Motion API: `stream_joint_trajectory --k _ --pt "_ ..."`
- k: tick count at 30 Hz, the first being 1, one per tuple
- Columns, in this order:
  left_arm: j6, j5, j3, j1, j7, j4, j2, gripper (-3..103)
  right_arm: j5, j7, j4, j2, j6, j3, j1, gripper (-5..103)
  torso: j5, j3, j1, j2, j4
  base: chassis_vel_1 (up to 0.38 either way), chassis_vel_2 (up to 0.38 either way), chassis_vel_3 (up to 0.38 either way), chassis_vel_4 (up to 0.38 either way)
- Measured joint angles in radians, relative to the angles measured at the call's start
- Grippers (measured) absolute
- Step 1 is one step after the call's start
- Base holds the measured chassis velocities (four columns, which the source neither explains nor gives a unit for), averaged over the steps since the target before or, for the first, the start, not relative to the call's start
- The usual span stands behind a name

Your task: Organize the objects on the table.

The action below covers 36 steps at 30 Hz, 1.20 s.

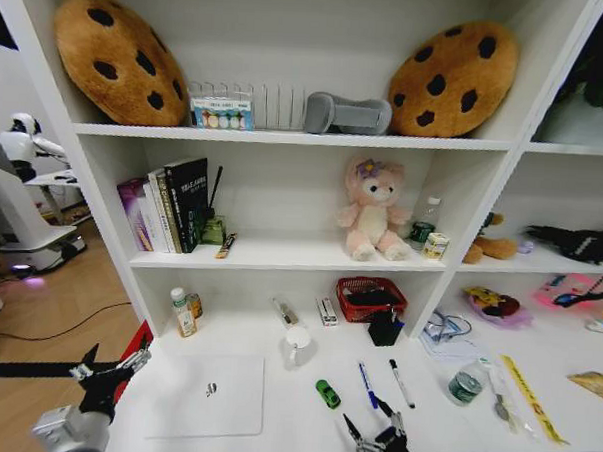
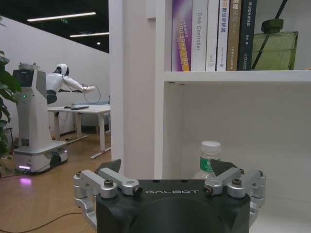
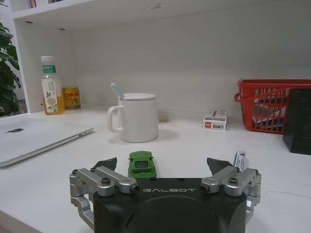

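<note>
Desk: white table [image 1: 273, 425] under bookshelves.
Laptop [image 1: 206, 394]: closed, lying left of the green toy car [image 1: 327, 393].
Pens [image 1: 368, 385]: right of the car.
Right gripper [image 1: 374, 436]: jaws spread, empty, near the car.
Left gripper [image 1: 115, 366]: open, left of the laptop.

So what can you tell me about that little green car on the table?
The green toy car is tiny, shiny like painted metal or plastic, with dark windows. It stands upright on its wheels on the white table, touching nothing else. It sits between the closed silver laptop and the blue pen, in front of the white mug. The right gripper hovers open near the table's front edge, just beside the car. From the right wrist view, the car sits between the gripper's spread fingers, pointing along the camera's line of sight.
</note>
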Motion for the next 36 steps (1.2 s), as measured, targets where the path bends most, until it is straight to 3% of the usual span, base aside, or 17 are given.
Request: stream_joint_trajectory --k 14,30,34,35,36 --pt "0.004 -0.016 0.011 0.005 -0.014 -0.041 -0.016 100 0.039 0.057 -0.024 -0.022 -0.094 -0.131 0.135 100 0.0000 0.000 0.000 0.000 0.0002 0.000 0.000 0.000 0.000" --pt "0.000 -0.012 0.026 -0.010 -0.012 -0.038 -0.004 100 0.045 0.081 -0.075 -0.032 -0.136 -0.227 0.253 103 0.0000 0.000 0.000 0.000 0.0001 0.000 0.000 0.000 0.000" --pt "-0.003 -0.012 0.027 -0.010 -0.012 -0.038 -0.003 100 0.045 0.088 -0.075 -0.032 -0.139 -0.226 0.252 94 0.0000 0.000 0.000 0.000 0.0000 0.000 0.000 0.000 0.000" --pt "-0.004 -0.012 0.026 -0.010 -0.012 -0.037 -0.003 100 0.045 0.089 -0.075 -0.031 -0.139 -0.224 0.250 84 0.0000 0.000 0.000 0.000 0.0000 0.000 0.000 0.000 0.000" --pt "-0.004 -0.012 0.026 -0.010 -0.012 -0.037 -0.003 100 0.045 0.089 -0.075 -0.031 -0.139 -0.224 0.250 84 0.0000 0.000 0.000 0.000 0.0000 0.000 0.000 0.000 0.000"
